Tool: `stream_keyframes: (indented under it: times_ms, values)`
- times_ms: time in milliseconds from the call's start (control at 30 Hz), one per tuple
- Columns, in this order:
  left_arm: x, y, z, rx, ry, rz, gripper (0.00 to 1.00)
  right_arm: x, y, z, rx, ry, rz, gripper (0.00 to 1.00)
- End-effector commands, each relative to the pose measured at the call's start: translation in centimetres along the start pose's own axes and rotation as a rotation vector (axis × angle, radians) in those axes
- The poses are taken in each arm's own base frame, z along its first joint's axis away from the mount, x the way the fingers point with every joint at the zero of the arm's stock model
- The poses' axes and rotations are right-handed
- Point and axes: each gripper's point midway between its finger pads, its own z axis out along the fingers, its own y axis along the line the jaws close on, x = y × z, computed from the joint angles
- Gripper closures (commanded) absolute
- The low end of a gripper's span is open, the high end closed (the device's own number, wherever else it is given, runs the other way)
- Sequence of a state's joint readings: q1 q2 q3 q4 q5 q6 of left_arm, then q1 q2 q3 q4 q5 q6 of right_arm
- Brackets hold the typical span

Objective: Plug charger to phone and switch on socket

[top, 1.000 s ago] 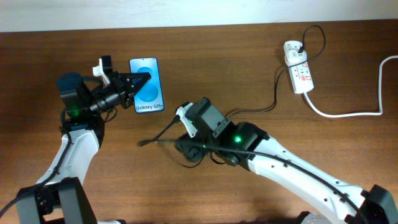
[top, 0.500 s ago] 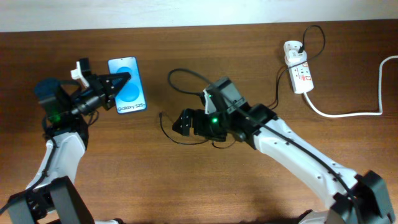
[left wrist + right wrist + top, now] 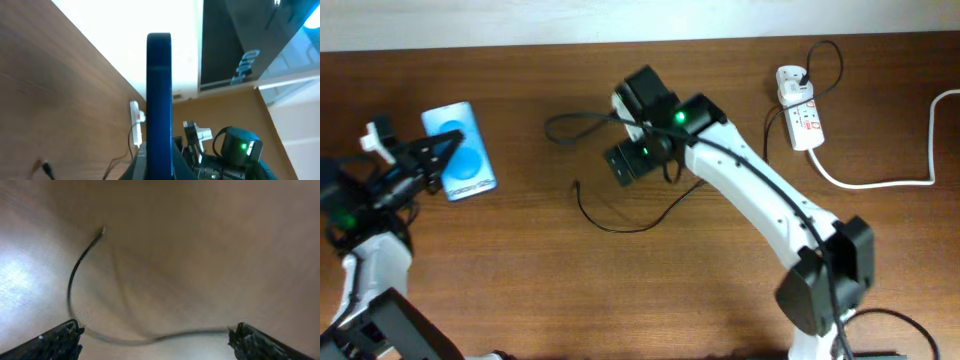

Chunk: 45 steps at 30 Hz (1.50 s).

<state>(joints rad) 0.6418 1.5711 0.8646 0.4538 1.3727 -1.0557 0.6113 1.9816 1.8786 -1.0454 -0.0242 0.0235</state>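
The phone (image 3: 460, 150), blue screen up, is held at the far left by my left gripper (image 3: 432, 160), which is shut on its left long side. In the left wrist view the phone (image 3: 159, 95) shows edge-on between the fingers (image 3: 159, 162). The charger cable (image 3: 620, 226) lies loose on the table, its plug tip (image 3: 577, 185) pointing to the back. My right gripper (image 3: 636, 162) hovers over the cable, open and empty. In the right wrist view the cable (image 3: 75, 275) runs between the spread fingers (image 3: 160, 342), with the tip (image 3: 102, 230) farther ahead. The socket (image 3: 800, 118) lies at the back right.
The socket's thick white lead (image 3: 880, 182) runs off the right edge. A second loop of black cable (image 3: 570, 122) lies left of my right wrist. The socket also shows small in the left wrist view (image 3: 134, 114).
My left arm has carried the phone well to the left. My right gripper has moved toward the far side of the table, and the cable now lies loose under it.
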Motion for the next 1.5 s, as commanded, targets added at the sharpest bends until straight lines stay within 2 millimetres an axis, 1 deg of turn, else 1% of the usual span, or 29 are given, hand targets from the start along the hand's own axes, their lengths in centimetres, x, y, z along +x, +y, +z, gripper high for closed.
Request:
stream_keyframes:
  times_ms: [0, 67, 100, 133, 233, 300, 367, 467, 600, 633, 700, 767, 800, 833, 867, 900, 967, 1033, 1067, 1133, 1233, 1300, 1367, 1400, 1467]
  values:
    - [-0.7, -1.0, -2.2, 0.018, -0.012, 0.078, 1.0, 0.2, 0.1, 2.5, 0.111, 0.053, -0.223, 0.01]
    - [-1.2, -0.8, -3.0, 0.01, -0.037, 0.084, 1.0, 0.3, -0.1, 3.5, 0.23, 0.074, -0.271, 0.03]
    - [-1.5, -0.7, -3.5, 0.006, -0.05, 0.091, 1.0, 0.3, 0.2, 4.3, 0.312, 0.085, -0.315, 0.04]
    - [-1.7, -0.6, -3.9, 0.002, -0.062, 0.097, 1.0, 0.4, 0.9, 5.0, 0.34, 0.091, -0.356, 0.04]
    - [-2.5, -0.4, -5.6, -0.009, -0.103, 0.096, 1.0, 0.3, 3.9, 6.9, 0.366, 0.076, -0.447, 0.06]
    - [-2.8, -0.3, -6.8, -0.014, -0.126, 0.098, 1.0, -0.1, 5.7, 7.7, 0.379, 0.052, -0.509, 0.05]
    - [-3.1, -0.2, -8.2, -0.015, -0.143, 0.113, 1.0, -0.3, 7.7, 8.9, 0.366, 0.027, -0.557, 0.05]
    - [-3.2, -0.3, -9.6, -0.012, -0.156, 0.113, 1.0, -0.4, 9.3, 11.3, 0.38, 0.008, -0.613, 0.05]
    - [-3.2, -0.3, -9.7, -0.014, -0.159, 0.129, 1.0, 1.0, 11.0, 14.2, 0.406, 0.032, -0.675, 0.07]
    - [-3.2, -0.3, -9.7, -0.014, -0.159, 0.131, 1.0, 1.0, 11.0, 14.9, 0.437, 0.026, -0.686, 0.08]
    - [-3.2, -0.3, -9.7, -0.014, -0.159, 0.131, 1.0, 0.6, 10.9, 15.6, 0.492, 0.007, -0.702, 0.12]
    - [-3.2, -0.3, -9.7, -0.014, -0.159, 0.132, 1.0, 0.1, 11.3, 15.7, 0.527, -0.017, -0.718, 0.16]
    - [-3.2, -0.3, -9.7, -0.015, -0.159, 0.135, 1.0, 0.0, 11.5, 15.6, 0.537, -0.027, -0.72, 0.2]
    - [-3.2, -0.3, -9.7, -0.015, -0.159, 0.139, 1.0, -0.2, 11.7, 15.5, 0.546, -0.04, -0.719, 0.27]
    - [-3.2, -0.3, -9.7, -0.015, -0.159, 0.139, 1.0, -0.5, 11.4, 15.3, 0.574, -0.049, -0.709, 0.37]
    - [-3.2, -0.3, -9.7, -0.015, -0.159, 0.139, 1.0, -0.5, 11.2, 15.3, 0.586, -0.051, -0.699, 0.39]
    - [-3.2, -0.3, -9.7, -0.015, -0.159, 0.139, 1.0, -0.5, 10.1, 15.3, 0.609, -0.043, -0.666, 0.39]
    - [-3.2, -0.3, -9.7, -0.015, -0.159, 0.139, 1.0, -0.2, 9.1, 15.3, 0.613, -0.018, -0.642, 0.39]
    - [-3.2, -0.3, -9.7, -0.015, -0.159, 0.139, 1.0, 0.7, 9.1, 15.7, 0.58, 0.009, -0.617, 0.39]
    - [-3.2, -0.3, -9.7, -0.015, -0.159, 0.139, 1.0, 1.8, 9.6, 16.1, 0.52, 0.036, -0.575, 0.41]
    - [-3.2, -0.3, -9.7, -0.014, -0.158, 0.139, 1.0, 2.2, 9.6, 16.1, 0.517, 0.04, -0.545, 0.5]
    - [-3.2, -0.3, -9.7, -0.014, -0.157, 0.139, 1.0, 2.3, 9.5, 16.2, 0.511, 0.039, -0.514, 0.49]
    - [-3.1, -0.3, -9.7, -0.013, -0.156, 0.139, 1.0, 2.3, 9.0, 16.3, 0.504, 0.034, -0.444, 0.41]
    - [-3.1, -0.3, -9.7, -0.013, -0.156, 0.139, 1.0, 2.3, 8.7, 16.4, 0.5, 0.031, -0.415, 0.41]
    - [-3.1, -0.3, -9.7, -0.013, -0.156, 0.139, 1.0, 2.7, 8.4, 16.9, 0.445, 0.054, -0.371, 0.43]
